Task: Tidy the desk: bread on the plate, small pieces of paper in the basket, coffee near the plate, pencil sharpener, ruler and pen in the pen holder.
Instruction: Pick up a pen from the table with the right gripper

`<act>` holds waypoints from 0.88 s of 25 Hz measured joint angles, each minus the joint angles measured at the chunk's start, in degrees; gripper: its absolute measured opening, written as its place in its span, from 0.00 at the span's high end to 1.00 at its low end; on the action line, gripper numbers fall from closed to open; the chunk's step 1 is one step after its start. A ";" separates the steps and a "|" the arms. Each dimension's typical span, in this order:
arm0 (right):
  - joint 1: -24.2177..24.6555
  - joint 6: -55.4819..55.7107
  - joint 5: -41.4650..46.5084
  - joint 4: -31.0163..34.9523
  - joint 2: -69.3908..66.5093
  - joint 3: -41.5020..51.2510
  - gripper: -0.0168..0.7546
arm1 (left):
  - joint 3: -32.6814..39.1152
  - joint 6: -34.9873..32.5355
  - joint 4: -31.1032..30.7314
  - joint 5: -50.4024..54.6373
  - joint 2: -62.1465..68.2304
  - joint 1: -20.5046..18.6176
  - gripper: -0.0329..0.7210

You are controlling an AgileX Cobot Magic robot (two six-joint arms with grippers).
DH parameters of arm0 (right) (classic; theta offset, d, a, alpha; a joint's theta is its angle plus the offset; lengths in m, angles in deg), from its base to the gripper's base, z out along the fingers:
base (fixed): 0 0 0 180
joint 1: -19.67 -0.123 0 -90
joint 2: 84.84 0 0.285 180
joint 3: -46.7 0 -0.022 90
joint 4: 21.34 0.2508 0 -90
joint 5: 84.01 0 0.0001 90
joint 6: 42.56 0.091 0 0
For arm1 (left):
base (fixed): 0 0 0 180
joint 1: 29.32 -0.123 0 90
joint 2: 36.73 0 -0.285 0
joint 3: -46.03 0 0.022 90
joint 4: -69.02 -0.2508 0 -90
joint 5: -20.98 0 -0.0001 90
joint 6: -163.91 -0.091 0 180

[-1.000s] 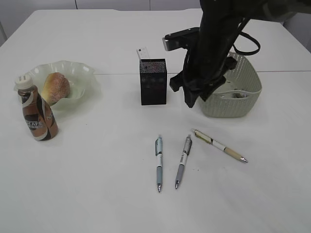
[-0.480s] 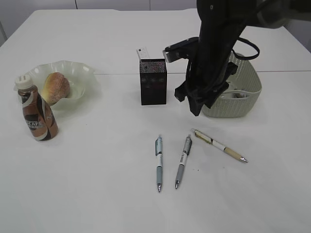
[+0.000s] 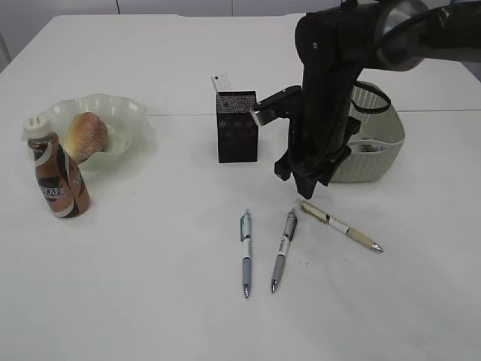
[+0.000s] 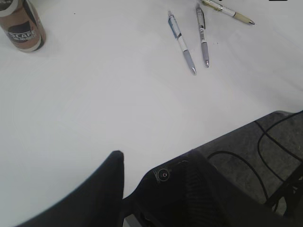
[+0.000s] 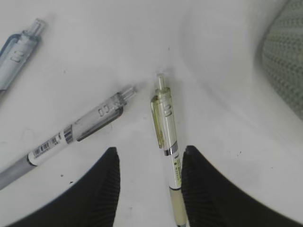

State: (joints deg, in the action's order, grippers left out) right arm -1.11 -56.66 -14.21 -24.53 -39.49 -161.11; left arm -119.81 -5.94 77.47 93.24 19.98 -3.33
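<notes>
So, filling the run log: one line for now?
right gripper: open over yellowish pen | bread: on plate | three pens: on desk

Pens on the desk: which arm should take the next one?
Right. Its pincer hangs open just above the beige pen, fingers either side of the barrel. The left pincer sits by the near edge, across the desk from all three pens.

Little around the work belongs outside it: we see only a backdrop and some flooring.
Along the top of the exterior view we make out a pale panelled wall (image 3: 173, 6), split by thin vertical seams, with a greyer strip (image 3: 3, 53) at the left edge. In the left wrist view we find a dark grey textured surface (image 4: 246, 161) in the lower right corner, with thin black cables (image 4: 259, 135) looping across it; we cannot tell what they connect.
</notes>
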 joint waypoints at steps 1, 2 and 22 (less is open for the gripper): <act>0.25 -0.10 0.00 0.00 0.00 0.00 0.57 | 0.00 0.00 0.00 0.00 0.00 0.00 0.53; 0.39 -0.19 0.00 0.00 0.00 0.00 0.57 | 0.00 0.00 0.00 0.00 0.00 0.00 0.53; 3.46 -2.47 0.00 2.71 0.00 3.59 0.57 | 0.00 0.00 0.00 0.00 0.00 0.00 0.53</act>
State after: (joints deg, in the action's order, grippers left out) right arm 2.34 -59.12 -14.21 -21.83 -39.49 -157.52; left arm -119.81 -5.94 77.47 93.24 19.98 -3.33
